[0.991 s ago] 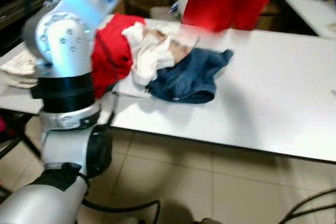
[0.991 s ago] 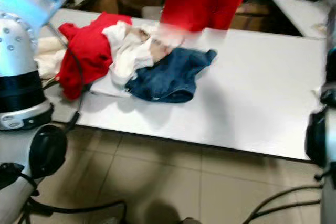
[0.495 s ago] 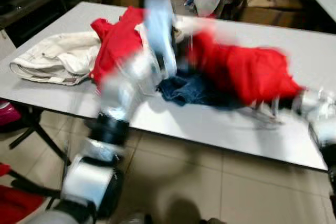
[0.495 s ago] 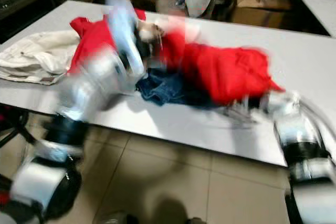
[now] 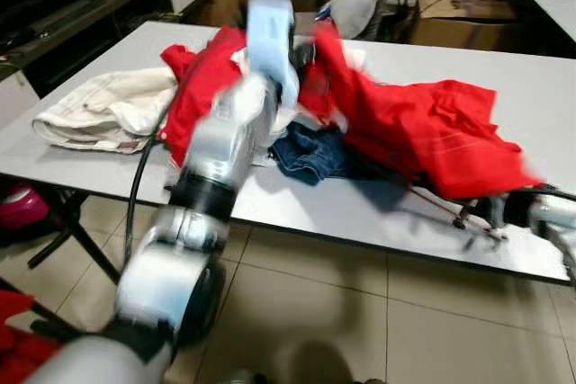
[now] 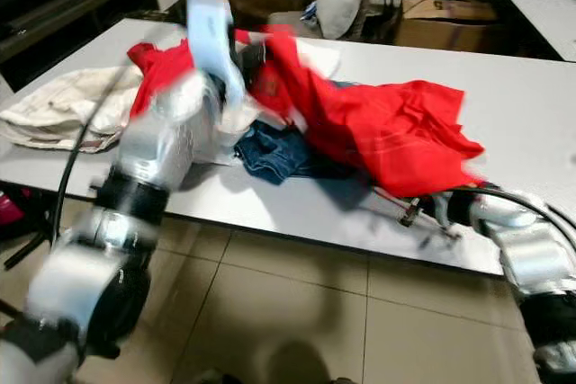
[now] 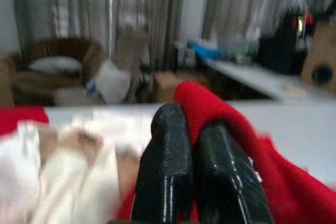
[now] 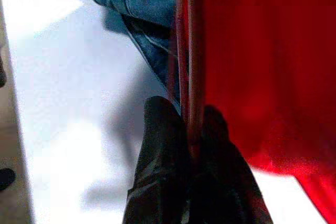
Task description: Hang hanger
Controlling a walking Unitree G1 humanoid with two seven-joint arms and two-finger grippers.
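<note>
Red garment (image 5: 423,137) spread over jeans (image 5: 310,152) on white table (image 5: 549,87). Left gripper (image 7: 202,129) pinches its far edge; right gripper (image 8: 191,129) clamps hanger (image 8: 188,35), near-right. No legible writing.

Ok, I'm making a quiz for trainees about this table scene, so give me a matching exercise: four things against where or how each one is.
Things:
1. red garment
2. blue jeans
3. cream cloth
4. hanger

States:
A. bunched partly under the red garment
B. thin rods pinched by the right gripper
C. piled at the table's far left end
D. edge pinched by the left gripper

Pairs: 1-D, 2-A, 3-C, 4-B
</note>
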